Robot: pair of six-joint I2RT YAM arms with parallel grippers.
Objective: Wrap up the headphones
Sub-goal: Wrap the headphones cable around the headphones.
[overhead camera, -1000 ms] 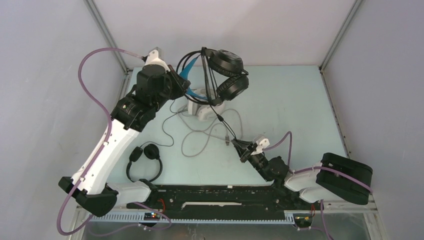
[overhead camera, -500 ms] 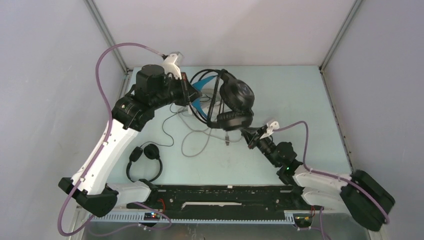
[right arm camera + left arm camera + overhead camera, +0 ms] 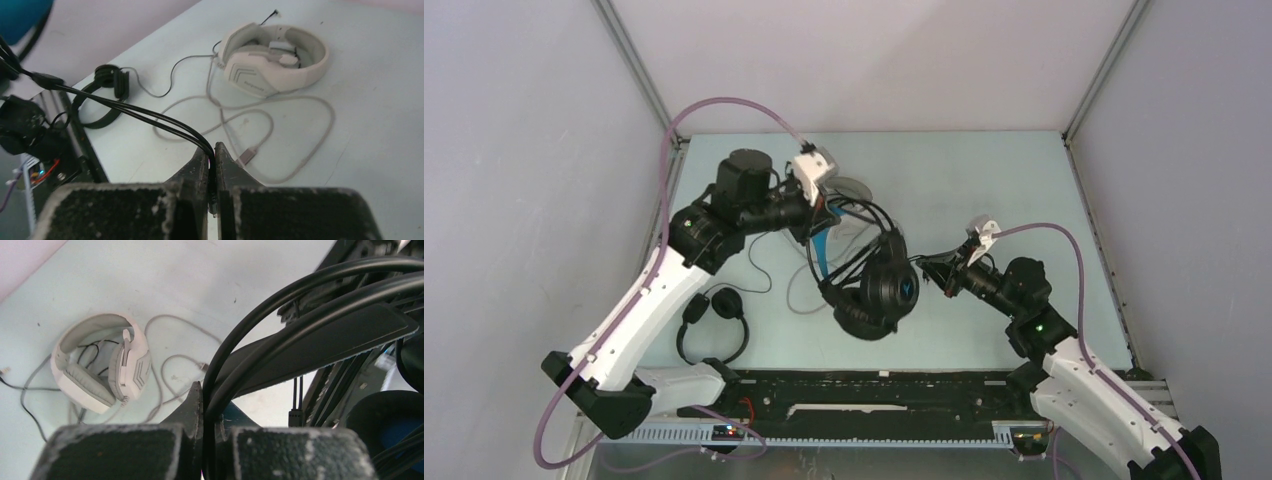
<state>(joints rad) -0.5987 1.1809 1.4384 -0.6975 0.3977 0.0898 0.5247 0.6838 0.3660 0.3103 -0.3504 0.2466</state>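
My left gripper (image 3: 821, 218) is shut on the wire headband (image 3: 320, 335) of the bulky black headphones with blue accents (image 3: 879, 293). Their earcups hang over the middle of the table. My right gripper (image 3: 932, 272) is shut on the end of their black cable (image 3: 150, 115), which runs taut to the left. The white-grey headphones (image 3: 272, 57) lie on the table, also in the left wrist view (image 3: 100, 370), mostly hidden under my left wrist in the top view. Their grey cable (image 3: 799, 290) lies in loose loops. The small slim black headphones (image 3: 714, 320) lie at the near left.
The grey cable's plug (image 3: 248, 154) lies just beyond my right fingertips. The black rail (image 3: 874, 390) runs along the near edge. Grey walls enclose the pale green table (image 3: 1024, 180) on three sides.
My left arm has swung the black headphones from the back of the table down toward the near middle. My right arm has moved right and back with the cable end, pulling it taut.
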